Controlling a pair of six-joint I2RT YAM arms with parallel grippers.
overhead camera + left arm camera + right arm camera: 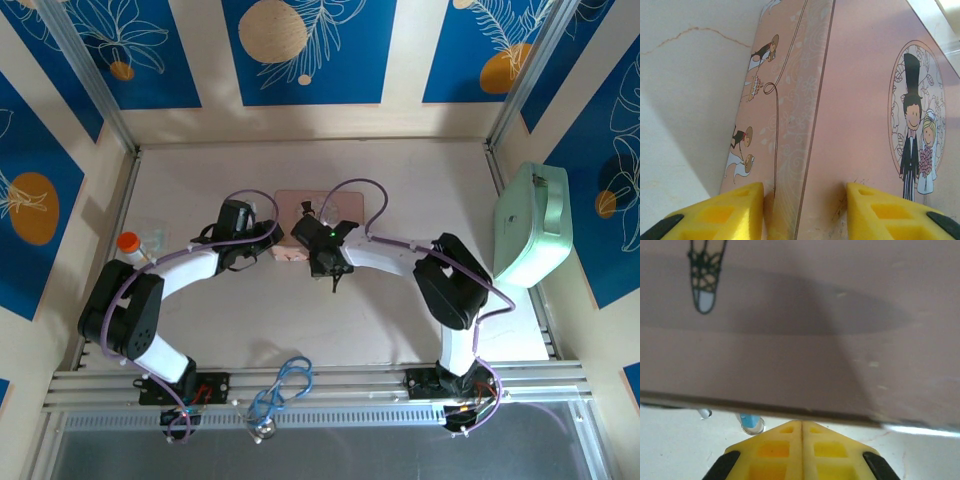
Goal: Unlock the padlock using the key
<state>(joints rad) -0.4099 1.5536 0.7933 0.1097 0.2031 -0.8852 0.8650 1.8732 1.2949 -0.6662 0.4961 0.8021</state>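
Note:
A pink picture box (300,205) lies mid-table, and both grippers meet at its near edge. In the left wrist view my left gripper (805,189) straddles a corner edge of the pink box (860,100), one yellow finger (735,210) pressed on its side face and the other on its top face. My right gripper (801,423) is shut, pads flat together with nothing showing between them, just below the box's dark lower edge (790,412). A tiny blue padlock (750,420) with a silvery ring peeks out under that edge, left of the fingertips. The key is out of view.
A mint-green case (535,225) leans at the right wall. An orange-capped bottle (130,245) stands at the left beside the left arm. A blue looped cord (285,385) hangs on the front rail between the arm bases.

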